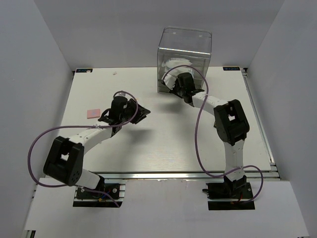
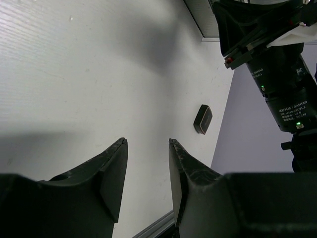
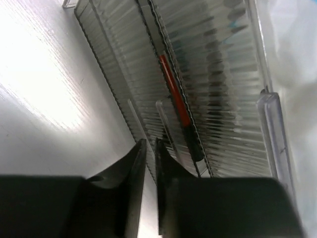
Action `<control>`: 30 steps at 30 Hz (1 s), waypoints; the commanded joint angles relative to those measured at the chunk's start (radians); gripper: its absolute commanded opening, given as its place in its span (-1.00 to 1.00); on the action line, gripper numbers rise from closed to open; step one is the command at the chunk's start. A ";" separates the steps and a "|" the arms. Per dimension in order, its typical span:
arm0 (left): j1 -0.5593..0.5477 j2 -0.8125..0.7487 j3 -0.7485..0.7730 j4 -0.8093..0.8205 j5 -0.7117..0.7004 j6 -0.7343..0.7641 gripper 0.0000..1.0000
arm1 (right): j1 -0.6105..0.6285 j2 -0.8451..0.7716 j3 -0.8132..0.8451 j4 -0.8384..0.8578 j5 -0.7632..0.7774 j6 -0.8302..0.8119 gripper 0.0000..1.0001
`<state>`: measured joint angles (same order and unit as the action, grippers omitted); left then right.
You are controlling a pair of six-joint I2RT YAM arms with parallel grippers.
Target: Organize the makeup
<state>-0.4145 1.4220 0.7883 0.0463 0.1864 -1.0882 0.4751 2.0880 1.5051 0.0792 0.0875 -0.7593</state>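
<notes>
White table (image 1: 163,144), grey walls. Left gripper (image 2: 147,142) over the middle-left, jaws moderately apart, nothing between. Right gripper (image 3: 150,144) at clear drawer box (image 1: 184,49) by far edge, jaws barely parted, empty. Red-and-black stick (image 3: 178,109) lies inside ribbed drawer. Pink square (image 1: 93,113) near left edge.

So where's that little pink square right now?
Top view: the pink square lies flat on the table's left side, just left of the left arm, far from the clear box at the back.

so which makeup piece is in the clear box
The red-and-black stick, behind ribbed clear plastic; the pink square and black compact lie on the table.
</notes>
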 commanded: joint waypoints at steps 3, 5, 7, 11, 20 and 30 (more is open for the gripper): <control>0.002 0.096 0.060 0.173 0.064 -0.048 -0.03 | -0.012 -0.029 0.014 0.099 0.038 -0.012 -0.38; 0.003 0.129 0.069 0.204 0.082 -0.073 -0.03 | -0.015 -0.043 -0.012 0.108 0.038 -0.018 0.03; 0.002 0.176 0.089 0.236 0.094 -0.082 -0.03 | -0.023 -0.051 -0.020 0.102 0.028 -0.018 0.13; 0.002 0.244 0.132 0.262 0.117 -0.093 -0.05 | -0.030 -0.094 -0.031 0.048 -0.055 0.017 0.15; -0.036 0.535 0.331 0.398 0.128 -0.197 -0.66 | -0.157 -0.436 -0.138 -0.197 -0.603 0.179 -1.00; -0.095 0.827 0.522 0.734 -0.022 -0.369 -0.23 | -0.345 -0.657 -0.356 -0.105 -0.735 0.426 -1.00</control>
<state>-0.5091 2.2299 1.2488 0.6216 0.2279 -1.3785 0.1486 1.4498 1.1812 -0.0452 -0.5781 -0.4164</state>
